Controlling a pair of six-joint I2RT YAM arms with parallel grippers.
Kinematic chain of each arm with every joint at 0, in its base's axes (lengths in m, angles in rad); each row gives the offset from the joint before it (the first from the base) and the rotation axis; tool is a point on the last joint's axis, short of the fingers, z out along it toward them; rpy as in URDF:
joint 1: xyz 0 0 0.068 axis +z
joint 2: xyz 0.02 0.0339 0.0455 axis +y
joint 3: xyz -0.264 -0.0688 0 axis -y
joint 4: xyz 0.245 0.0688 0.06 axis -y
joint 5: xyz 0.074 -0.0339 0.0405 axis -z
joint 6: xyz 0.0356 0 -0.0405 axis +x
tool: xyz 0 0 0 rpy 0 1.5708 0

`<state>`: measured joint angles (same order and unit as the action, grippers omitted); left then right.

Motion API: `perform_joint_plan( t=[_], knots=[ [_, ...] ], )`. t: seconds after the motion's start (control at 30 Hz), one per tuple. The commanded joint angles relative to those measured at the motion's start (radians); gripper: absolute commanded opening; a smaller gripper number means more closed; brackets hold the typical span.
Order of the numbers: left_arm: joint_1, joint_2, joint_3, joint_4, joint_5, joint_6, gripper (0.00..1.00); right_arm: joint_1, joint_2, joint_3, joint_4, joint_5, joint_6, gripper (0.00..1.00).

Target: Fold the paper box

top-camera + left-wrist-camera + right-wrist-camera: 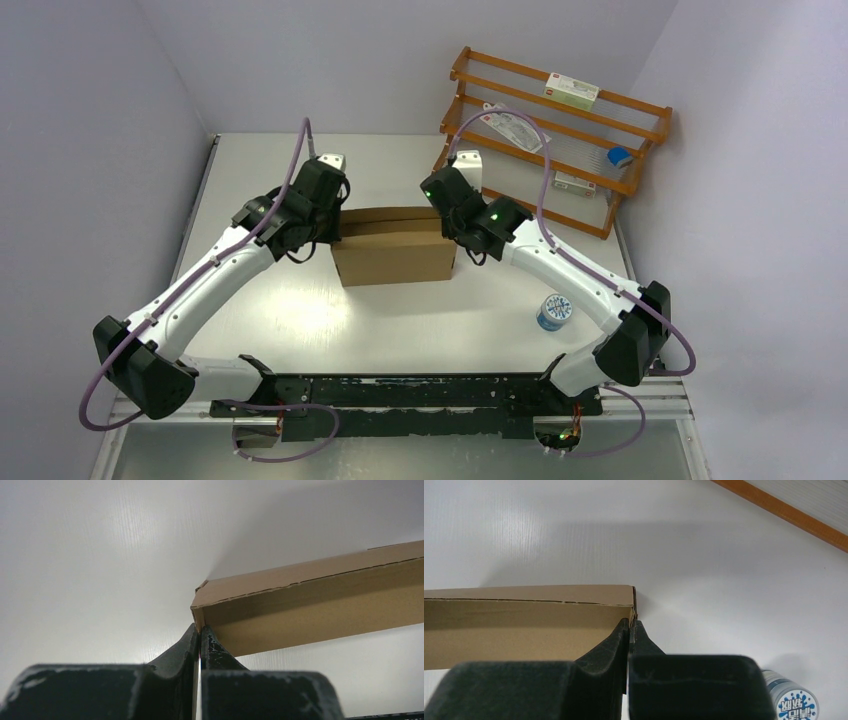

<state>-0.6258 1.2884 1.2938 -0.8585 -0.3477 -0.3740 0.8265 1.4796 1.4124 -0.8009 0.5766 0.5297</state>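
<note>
White table (300,310) bears one paper box (393,257), pinched at both ends (left gripper (200,630), right gripper (631,624)).

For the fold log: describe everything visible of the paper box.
The paper box is plain brown corrugated cardboard, unmarked, standing as a low rectangular shape with a creased top edge. It rests on the white table, near its middle, long side toward the arm bases. The left gripper pinches its left end corner, the right gripper its right end corner. Nothing else touches it.
</note>
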Motion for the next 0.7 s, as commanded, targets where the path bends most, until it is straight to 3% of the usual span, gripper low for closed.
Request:
perform_joint_plan(
  t=[0.0, 0.47, 0.6, 0.67],
  knots=[
    [-0.031, 0.006, -0.026, 0.054, 0.059, -0.005, 0.05, 0.035, 0.027, -0.039, 0.028, -0.115, 0.024, 0.0],
    [-0.031, -0.067, -0.116, 0.135, 0.135, -0.054, 0.06, 0.041, -0.013, -0.099, 0.079, -0.123, 0.048, 0.0],
    [-0.031, -0.134, -0.186, 0.189, 0.155, -0.058, 0.17, 0.041, -0.052, -0.132, 0.097, -0.101, 0.056, 0.01],
    [-0.03, -0.186, -0.233, 0.228, 0.149, -0.067, 0.21, 0.042, -0.079, -0.149, 0.121, -0.106, 0.049, 0.08]
  ],
)
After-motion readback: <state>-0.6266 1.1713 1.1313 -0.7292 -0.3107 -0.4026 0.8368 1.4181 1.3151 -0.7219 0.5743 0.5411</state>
